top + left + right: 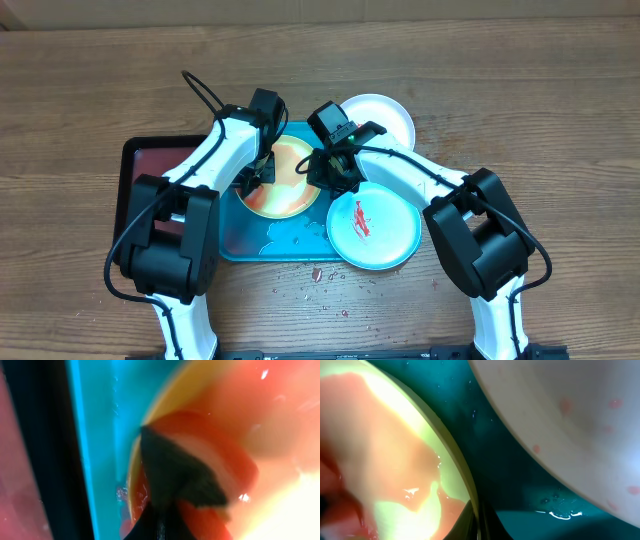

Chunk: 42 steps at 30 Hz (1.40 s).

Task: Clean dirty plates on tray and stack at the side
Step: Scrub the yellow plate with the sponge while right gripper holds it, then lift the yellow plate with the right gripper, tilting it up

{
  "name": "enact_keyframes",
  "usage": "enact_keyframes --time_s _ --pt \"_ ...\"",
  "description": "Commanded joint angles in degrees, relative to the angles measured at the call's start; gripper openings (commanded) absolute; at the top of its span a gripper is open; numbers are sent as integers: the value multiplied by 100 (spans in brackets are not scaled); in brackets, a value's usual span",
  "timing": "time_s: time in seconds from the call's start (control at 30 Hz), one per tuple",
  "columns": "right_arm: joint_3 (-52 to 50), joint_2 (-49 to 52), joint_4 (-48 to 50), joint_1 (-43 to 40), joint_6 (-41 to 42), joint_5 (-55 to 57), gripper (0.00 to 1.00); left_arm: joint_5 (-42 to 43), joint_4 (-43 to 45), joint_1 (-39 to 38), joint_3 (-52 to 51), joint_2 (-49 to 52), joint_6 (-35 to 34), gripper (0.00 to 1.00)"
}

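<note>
Yellow-green plate [292,192] first: we see it lying inside the turquoise tray [262,243], its face flooded with orange-red sauce. The aqua plate [385,235], marked with a small red smear, rests over the tray's right edge, partly on the counter [100,90]. The white plate [388,112] sits on the counter just behind the tray, half hidden by the right arm.

The left end effector [252,180] is down on the yellow-green plate's left side. Its wrist view is blurred, but the fingers are pressed together. The right end effector [335,172] meets the same plate's right rim, and its wrist view shows dark fingers [490,522] on either side of that rim, pinching it.

Wet patches [560,512] glint on the tray floor. A dark red tray [150,160] lies beside the turquoise one on the left, and red crumbs [320,275] dot the wooden counter in front.
</note>
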Motion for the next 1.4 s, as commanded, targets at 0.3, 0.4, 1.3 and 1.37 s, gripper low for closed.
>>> enact_keyframes --time_s 0.3,0.4,1.3,1.37 --pt "-57 129 -76 -85 70 354 4 4225 278 57 -116 120 2994 4" --pt "-57 129 -76 -85 70 354 4 4188 903 61 -116 120 2809 4" --pt "-57 129 -79 -85 70 354 4 -391 -1292 120 968 98 433 4" --pt "-57 129 -85 -85 68 354 4 -345 -1631 144 1613 96 435 4"
